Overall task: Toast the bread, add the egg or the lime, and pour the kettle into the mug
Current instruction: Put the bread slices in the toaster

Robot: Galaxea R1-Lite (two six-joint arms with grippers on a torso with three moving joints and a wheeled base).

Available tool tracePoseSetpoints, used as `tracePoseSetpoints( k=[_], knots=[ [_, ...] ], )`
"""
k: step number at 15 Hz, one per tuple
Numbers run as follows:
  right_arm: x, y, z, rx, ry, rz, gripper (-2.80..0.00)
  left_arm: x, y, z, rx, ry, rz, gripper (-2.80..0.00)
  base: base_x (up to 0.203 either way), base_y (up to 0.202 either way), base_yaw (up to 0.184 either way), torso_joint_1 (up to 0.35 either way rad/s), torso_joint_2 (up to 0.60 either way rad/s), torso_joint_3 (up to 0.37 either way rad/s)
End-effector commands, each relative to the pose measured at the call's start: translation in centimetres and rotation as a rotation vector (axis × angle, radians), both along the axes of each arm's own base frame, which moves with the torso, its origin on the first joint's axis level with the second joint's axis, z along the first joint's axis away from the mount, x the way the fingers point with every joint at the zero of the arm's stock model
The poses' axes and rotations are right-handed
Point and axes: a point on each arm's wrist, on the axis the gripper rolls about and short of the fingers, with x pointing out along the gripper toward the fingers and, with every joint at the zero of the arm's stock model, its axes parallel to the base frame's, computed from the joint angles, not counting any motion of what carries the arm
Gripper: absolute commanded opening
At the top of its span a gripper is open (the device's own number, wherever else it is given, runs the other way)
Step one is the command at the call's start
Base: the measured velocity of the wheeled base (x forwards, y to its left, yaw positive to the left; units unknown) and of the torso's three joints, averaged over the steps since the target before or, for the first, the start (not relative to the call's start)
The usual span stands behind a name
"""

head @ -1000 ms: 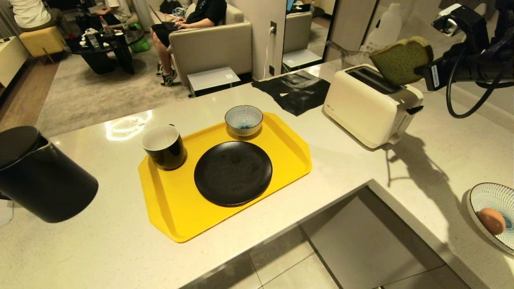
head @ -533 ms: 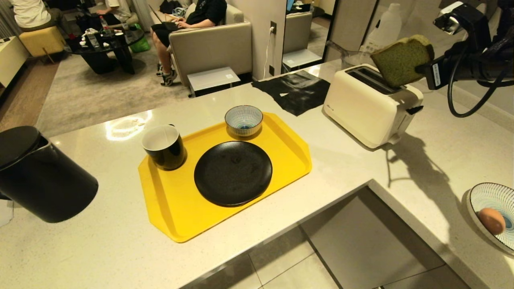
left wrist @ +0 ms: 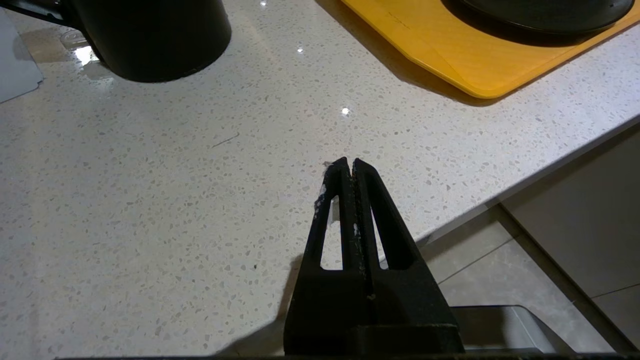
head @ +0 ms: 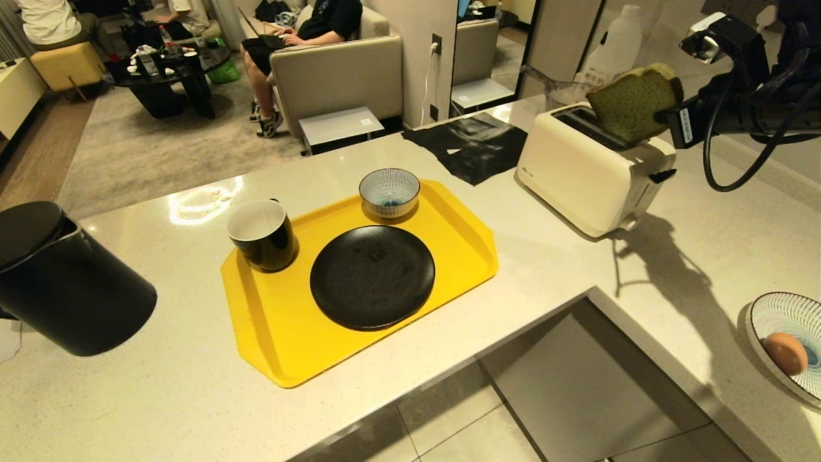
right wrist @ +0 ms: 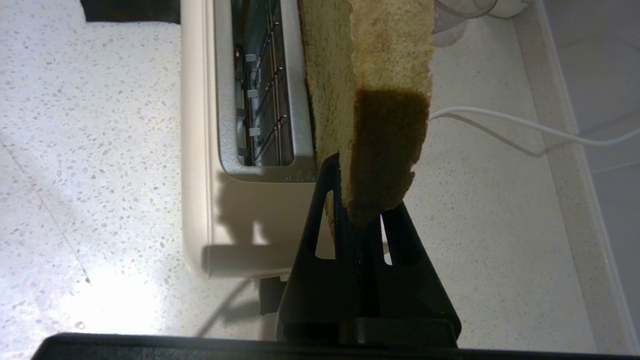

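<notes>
My right gripper is shut on one corner of the bread, a pale green slice with a tan crust. The slice hangs edge-down over the top of the cream toaster. In the right wrist view the bread covers one slot, while the other slot lies open beside it. The egg lies in a striped bowl at the right edge. On the yellow tray the black mug stands upright. The black kettle is at far left. No lime shows. My left gripper is shut and empty.
The yellow tray also holds a black plate and a small striped bowl. A black mat lies behind it. A white cable runs beside the toaster. The counter steps back at a corner. People sit beyond.
The bread in my right gripper has edged slightly left and down toward the toaster top. Nothing else has moved.
</notes>
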Motion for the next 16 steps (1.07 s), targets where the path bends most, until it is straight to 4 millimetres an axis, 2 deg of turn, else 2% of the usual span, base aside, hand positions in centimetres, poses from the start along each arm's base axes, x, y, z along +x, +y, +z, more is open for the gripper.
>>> tracePoseSetpoints(
  k=[1, 16],
  knots=[
    [0.37, -0.06, -0.37, -0.002, 0.010, -0.001, -2.80, 0.01, 0.00, -0.01, 0.000, 0.002, 0.000, -2.80, 0.000, 0.000, 0.000, 0.000, 0.00, 0.000],
    [0.50, -0.11, -0.30, -0.003, -0.005, 0.002, -2.80, 0.01, 0.00, 0.00, 0.000, 0.001, 0.000, -2.80, 0.000, 0.000, 0.000, 0.000, 0.00, 0.000]
  ],
)
